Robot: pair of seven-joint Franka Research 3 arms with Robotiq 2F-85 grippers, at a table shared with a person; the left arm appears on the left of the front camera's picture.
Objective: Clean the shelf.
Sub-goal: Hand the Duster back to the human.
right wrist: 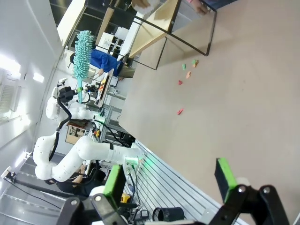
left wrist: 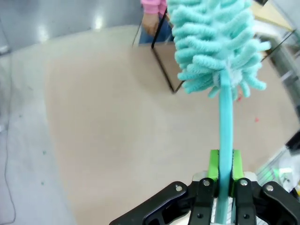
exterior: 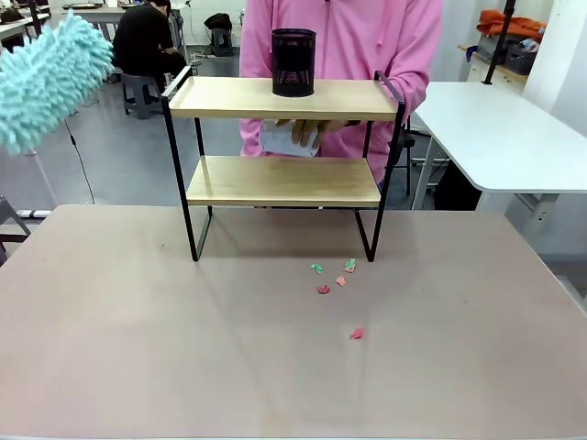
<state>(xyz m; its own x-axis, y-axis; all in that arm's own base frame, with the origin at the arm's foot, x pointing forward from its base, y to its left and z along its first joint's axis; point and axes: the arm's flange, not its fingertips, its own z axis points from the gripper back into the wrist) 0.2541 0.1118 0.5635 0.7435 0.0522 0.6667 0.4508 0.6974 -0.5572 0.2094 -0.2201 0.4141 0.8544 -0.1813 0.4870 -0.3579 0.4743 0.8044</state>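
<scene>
Upper ctr of the front view: one shelf [exterior: 284, 181], 2 wooden boards in a black frame, standing on the far part of the brown table [exterior: 138, 348]. One black mesh cup [exterior: 293, 62] sits on the top board, about mid-width. Behind the shelf is one person in a pink top [exterior: 348, 37], hands [exterior: 316, 124] showing btw the 2 boards w/ a white thing [exterior: 289, 139] in them; can't tell what it is. On the table just in front of the shelf's right legs are 5 small scraps [exterior: 323, 289], red/pink and green: 4 bunched, 1 apart nearer the frame's bottom. One teal fluffy duster [exterior: 46, 78] is at upper left, in the air, well left of the shelf and not touching it. Left wrist view: left gripper [left wrist: 225, 165] clamped tight on the duster's handle, green pads either side, fluffy head at the frame's top. Right wrist view: right gripper [right wrist: 169, 180] jaws wide apart, nothing btw them, above bare table, w/ scraps and shelf toward the frame's top. One white side table [exterior: 495, 137] stands at right of the front view.
</scene>
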